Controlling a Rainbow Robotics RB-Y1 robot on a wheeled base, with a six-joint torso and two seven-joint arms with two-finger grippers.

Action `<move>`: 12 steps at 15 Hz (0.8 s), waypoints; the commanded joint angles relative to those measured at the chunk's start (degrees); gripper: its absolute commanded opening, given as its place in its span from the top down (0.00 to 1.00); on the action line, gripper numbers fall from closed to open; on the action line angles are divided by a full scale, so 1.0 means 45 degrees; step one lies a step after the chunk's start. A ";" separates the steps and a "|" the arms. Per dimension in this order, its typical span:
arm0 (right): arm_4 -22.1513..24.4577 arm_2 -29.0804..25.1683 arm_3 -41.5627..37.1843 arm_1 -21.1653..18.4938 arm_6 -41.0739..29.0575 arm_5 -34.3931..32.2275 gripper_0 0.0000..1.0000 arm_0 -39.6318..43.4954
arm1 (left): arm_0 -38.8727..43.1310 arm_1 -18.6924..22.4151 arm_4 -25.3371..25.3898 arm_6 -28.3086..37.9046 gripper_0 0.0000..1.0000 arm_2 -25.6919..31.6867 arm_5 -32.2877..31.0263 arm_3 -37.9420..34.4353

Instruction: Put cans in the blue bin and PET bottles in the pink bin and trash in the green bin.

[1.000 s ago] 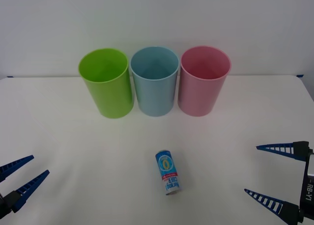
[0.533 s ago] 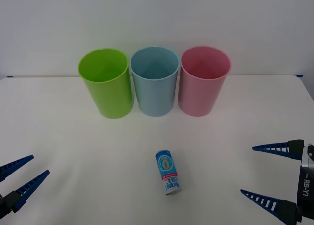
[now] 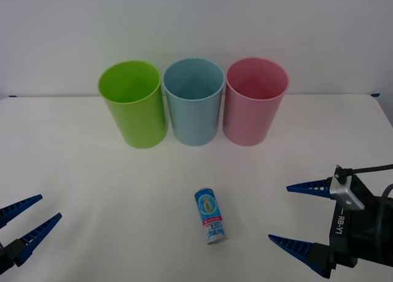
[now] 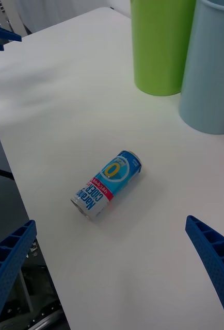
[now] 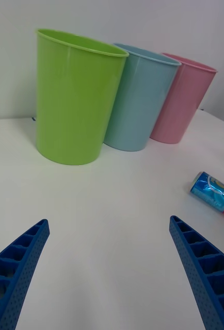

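Observation:
A small blue and white can (image 3: 210, 215) (image 4: 108, 183) (image 5: 215, 194) lies on its side on the white table, in front of the bins. Behind it stand the green bin (image 3: 133, 103) (image 4: 161, 44) (image 5: 74, 97), the blue bin (image 3: 193, 101) (image 4: 212, 67) (image 5: 139, 99) and the pink bin (image 3: 255, 101) (image 5: 182, 99) in a row, all upright. My right gripper (image 3: 295, 215) (image 4: 112, 278) is open, high over the table to the right of the can, its fingers pointing toward it. My left gripper (image 3: 27, 217) (image 5: 109, 258) is open at the near left corner, far from the can.
The table's near edge (image 4: 19, 170) runs close to the can in the right wrist view, with dark floor and a frame beyond it. A white wall stands right behind the bins.
My right gripper has moved left, toward the can, and more of its wrist has come into the front view. The left arm, the can and the bins have not moved.

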 commanded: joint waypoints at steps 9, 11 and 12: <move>0.4076 0.3116 -0.0196 0.0644 -0.4476 0.0183 0.00 -0.1669 | 0.0001 0.0000 0.0000 0.0000 0.21 0.0000 0.0000 0.0001; 0.4662 0.3526 -0.0196 0.0761 -0.5042 0.0183 0.00 -0.1669 | 0.0001 0.0000 0.0000 0.0000 0.21 0.0000 0.0000 0.0001; 0.5014 0.3741 -0.0196 0.0800 -0.5160 0.0183 0.00 -0.1669 | 0.0001 0.0000 0.0000 0.0000 0.21 0.0000 0.0000 0.0001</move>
